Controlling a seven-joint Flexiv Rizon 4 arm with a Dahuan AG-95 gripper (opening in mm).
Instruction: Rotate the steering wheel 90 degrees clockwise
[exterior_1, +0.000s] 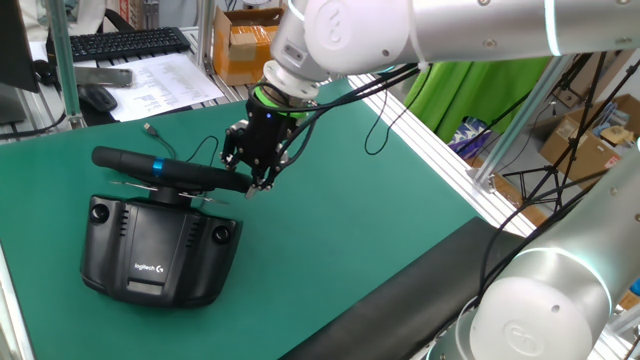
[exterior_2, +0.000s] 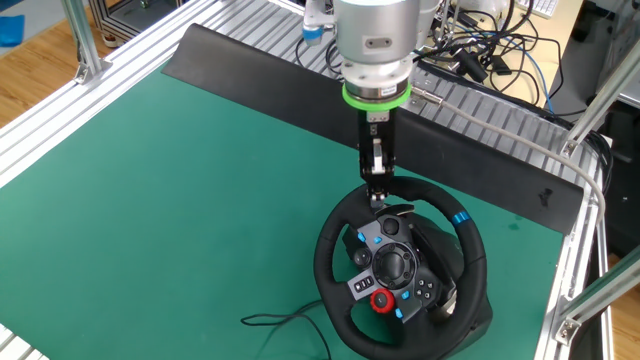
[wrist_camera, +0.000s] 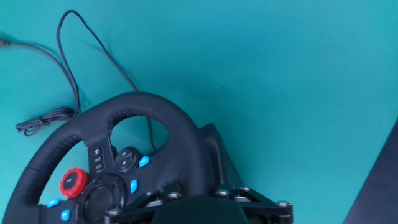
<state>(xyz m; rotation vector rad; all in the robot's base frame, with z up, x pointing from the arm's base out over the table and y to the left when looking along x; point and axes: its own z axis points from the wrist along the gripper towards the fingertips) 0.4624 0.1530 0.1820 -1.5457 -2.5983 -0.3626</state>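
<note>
The steering wheel (exterior_2: 338, 232) lies face up on the green mat, joined to its black base. In one fixed view its rim (exterior_1: 130, 162) shows edge-on as a padded bar with a small blue stripe (exterior_1: 158, 166). My gripper (exterior_1: 258, 186) stands at the right end of that bar. In the other fixed view my gripper (exterior_2: 378, 199) comes straight down onto the far part of the rim, with the fingers close on both sides of it. In the hand view the rim (wrist_camera: 163, 118) runs under my hand and the fingertips are hidden.
The black base box (exterior_1: 160, 250) with knobs and a white logo sits in front of the wheel. The wheel's cable (wrist_camera: 68, 62) trails over the mat. A keyboard (exterior_1: 120, 43), a mouse and papers lie at the back left. Aluminium rails (exterior_2: 250, 30) edge the table.
</note>
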